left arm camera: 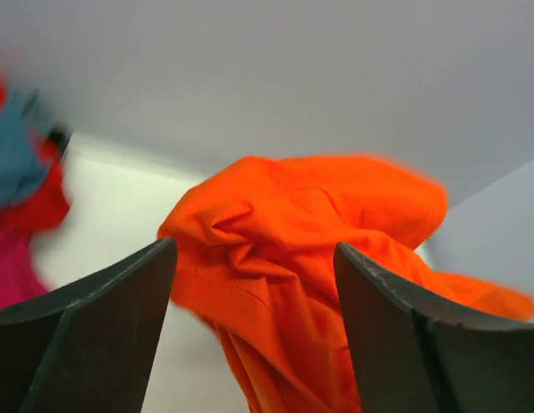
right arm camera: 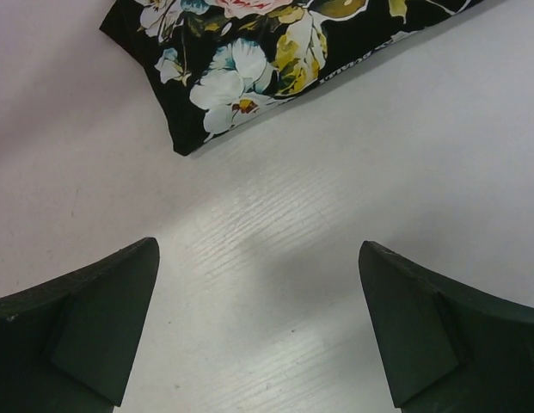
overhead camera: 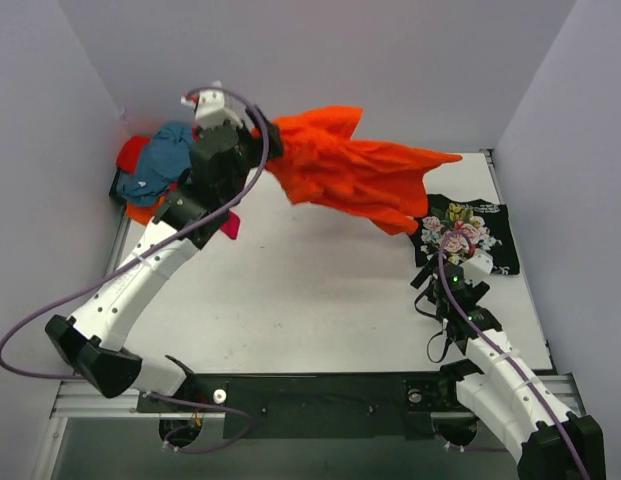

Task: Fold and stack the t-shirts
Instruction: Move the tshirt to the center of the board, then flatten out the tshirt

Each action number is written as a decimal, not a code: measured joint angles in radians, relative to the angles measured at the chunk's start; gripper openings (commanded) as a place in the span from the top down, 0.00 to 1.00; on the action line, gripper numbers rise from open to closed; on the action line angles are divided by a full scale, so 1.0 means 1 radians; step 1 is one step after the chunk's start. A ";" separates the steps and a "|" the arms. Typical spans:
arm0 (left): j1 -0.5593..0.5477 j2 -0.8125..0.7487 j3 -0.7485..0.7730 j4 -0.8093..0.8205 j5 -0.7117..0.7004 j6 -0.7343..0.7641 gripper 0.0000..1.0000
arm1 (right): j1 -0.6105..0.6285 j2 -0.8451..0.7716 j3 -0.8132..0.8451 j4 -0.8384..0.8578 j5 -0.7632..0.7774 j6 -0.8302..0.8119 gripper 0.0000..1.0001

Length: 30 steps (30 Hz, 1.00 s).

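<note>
A bright orange t-shirt hangs in the air above the back of the table, stretched out to the right from my left gripper. In the left wrist view the orange t-shirt bunches between the wide-apart jaws of the left gripper, which do not pinch it. A folded black floral t-shirt lies flat at the right. My right gripper is open and empty, low over bare table just in front of the floral t-shirt; its jaws stand wide.
A heap of t-shirts sits at the back left corner: teal, red, magenta and another orange one. Grey walls close in the back and both sides. The white table spans the middle.
</note>
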 measured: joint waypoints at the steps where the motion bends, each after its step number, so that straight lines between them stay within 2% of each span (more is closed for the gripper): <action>1: 0.030 -0.043 -0.135 0.008 0.016 -0.048 0.12 | 0.000 0.000 0.000 0.000 -0.008 -0.005 0.04; 5: 0.136 -0.125 -0.584 0.008 0.075 -0.189 0.14 | 0.048 0.008 0.003 0.027 -0.036 -0.049 0.10; 9: 0.156 -0.137 -0.817 -0.018 0.137 -0.220 0.18 | 0.157 0.099 0.071 0.016 -0.023 -0.083 0.16; 15: 0.154 -0.184 -0.884 0.064 0.286 -0.210 0.28 | 0.205 0.312 0.298 -0.058 0.005 -0.092 0.23; 20: 0.148 -0.127 -0.874 0.111 0.388 -0.208 0.28 | 0.142 0.446 0.454 -0.120 -0.036 -0.068 0.26; 25: 0.142 -0.037 -0.868 0.076 0.420 -0.202 0.28 | 0.010 0.496 0.484 -0.142 -0.102 -0.048 0.26; 28: 0.141 -0.024 -0.902 0.073 0.435 -0.201 0.28 | -0.002 0.496 0.484 -0.154 -0.118 -0.043 0.26; 29: 0.141 -0.023 -0.917 0.073 0.438 -0.201 0.29 | -0.004 0.496 0.484 -0.154 -0.127 -0.042 0.26; 30: 0.141 -0.022 -0.932 0.074 0.441 -0.201 0.35 | -0.008 0.498 0.484 -0.155 -0.133 -0.041 0.26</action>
